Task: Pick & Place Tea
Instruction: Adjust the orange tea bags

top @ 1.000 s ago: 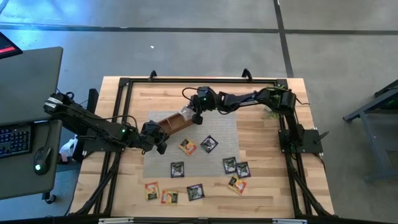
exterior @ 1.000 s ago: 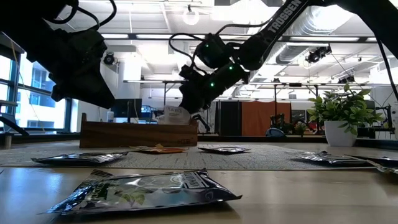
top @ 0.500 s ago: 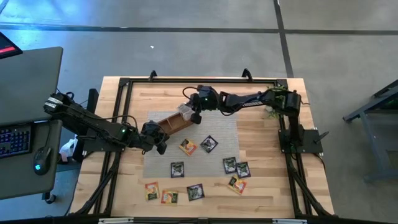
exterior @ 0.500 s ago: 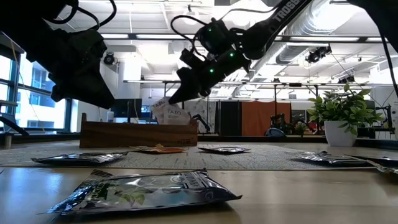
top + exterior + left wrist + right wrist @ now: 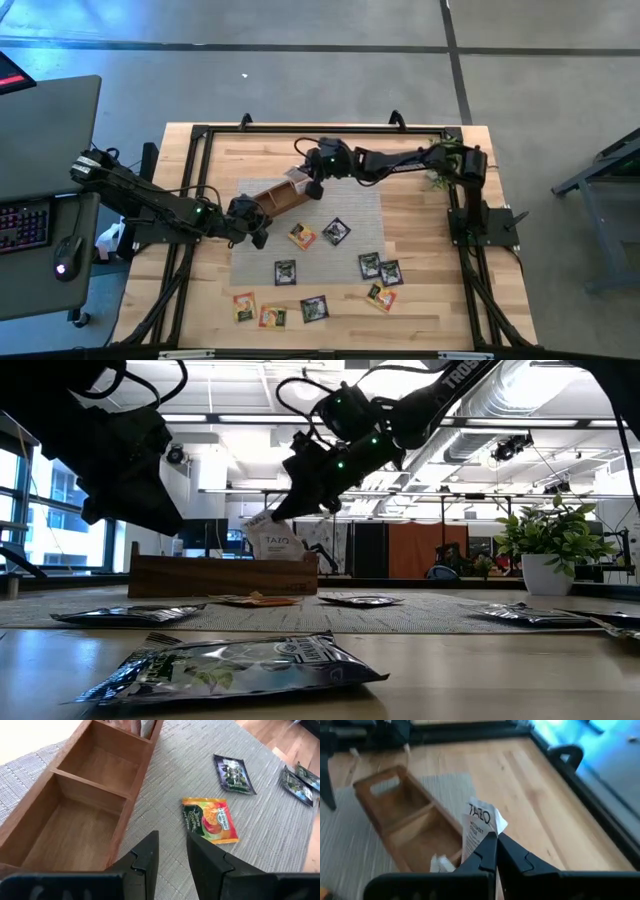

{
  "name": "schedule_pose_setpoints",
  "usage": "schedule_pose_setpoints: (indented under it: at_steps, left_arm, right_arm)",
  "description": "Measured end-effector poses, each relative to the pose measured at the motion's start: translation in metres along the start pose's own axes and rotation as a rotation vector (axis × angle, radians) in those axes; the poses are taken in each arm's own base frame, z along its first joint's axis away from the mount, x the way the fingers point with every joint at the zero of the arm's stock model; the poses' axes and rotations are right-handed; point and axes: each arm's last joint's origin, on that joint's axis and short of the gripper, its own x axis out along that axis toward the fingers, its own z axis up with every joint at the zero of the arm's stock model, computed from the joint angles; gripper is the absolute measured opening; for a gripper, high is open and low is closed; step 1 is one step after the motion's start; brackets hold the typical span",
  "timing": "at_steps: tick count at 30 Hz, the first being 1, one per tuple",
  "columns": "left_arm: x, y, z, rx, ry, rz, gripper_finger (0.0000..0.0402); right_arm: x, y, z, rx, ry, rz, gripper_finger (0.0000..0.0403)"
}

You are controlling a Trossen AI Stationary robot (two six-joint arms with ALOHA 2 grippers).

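A brown wooden compartment tray [image 5: 278,197] lies slantwise on a grey mat. My right gripper [image 5: 311,183] hangs over the tray's far-right end, shut on a white tea sachet [image 5: 274,540]. Another white sachet [image 5: 438,863] sits in the end compartment. My left gripper [image 5: 172,851] is open and holds nothing; it hovers over the mat beside the tray's near-left end [image 5: 252,212]. A yellow-red sachet [image 5: 210,820] and a dark one [image 5: 232,772] lie flat on the mat ahead of it. Several more sachets [image 5: 379,268] lie near the table's near edge. My right gripper pinches the white sachet between its two fingers at its upper edge [image 5: 485,836], coming down at a slant from above. The sachet stands nearly upright below the fingertips [image 5: 282,512], with a crumpled corner [image 5: 500,824]. Its lower edge reaches the tray's rim; the tray wall hides whether it rests inside.
A small potted plant [image 5: 549,550] stands at the table's far-right corner [image 5: 441,176]. A black frame [image 5: 200,150] runs around the table top. Loose sachets [image 5: 272,316] dot the near half. Bare wood [image 5: 250,160] shows on the far-left part.
My right gripper has risen a little over the tray's end and tipped, so its fingers now point less steeply down. The white sachet has come up slightly with it and tilted, staying over the end compartment.
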Motion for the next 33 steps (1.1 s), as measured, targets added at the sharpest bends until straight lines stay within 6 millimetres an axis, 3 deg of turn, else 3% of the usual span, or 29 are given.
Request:
schedule_pose_setpoints:
  at_steps: [7,15,21,26,33]
  left_arm:
    - [0.000,0.000,0.000,0.000,0.005,-0.003,0.0099]
    - [0.000,0.000,0.000,0.000,0.011,-0.007,0.0099]
    - [0.000,-0.001,-0.001,-0.003,0.021,-0.015,0.0099]
    - [0.000,-0.001,-0.001,-0.003,0.021,-0.016,0.0099]
    - [0.000,-0.001,0.000,-0.006,0.017,-0.019,0.0099]
  right_arm:
    - [-0.005,0.011,0.015,-0.020,-0.115,-0.008,0.0001]
    - [-0.044,0.037,0.042,-0.046,-0.103,-0.015,0.0001]
    - [-0.040,0.050,0.023,-0.043,0.005,-0.067,0.0000]
    - [-0.037,0.043,0.002,-0.025,-0.024,-0.240,0.0000]
    - [-0.036,0.028,-0.020,0.118,-0.071,-0.145,0.0000]
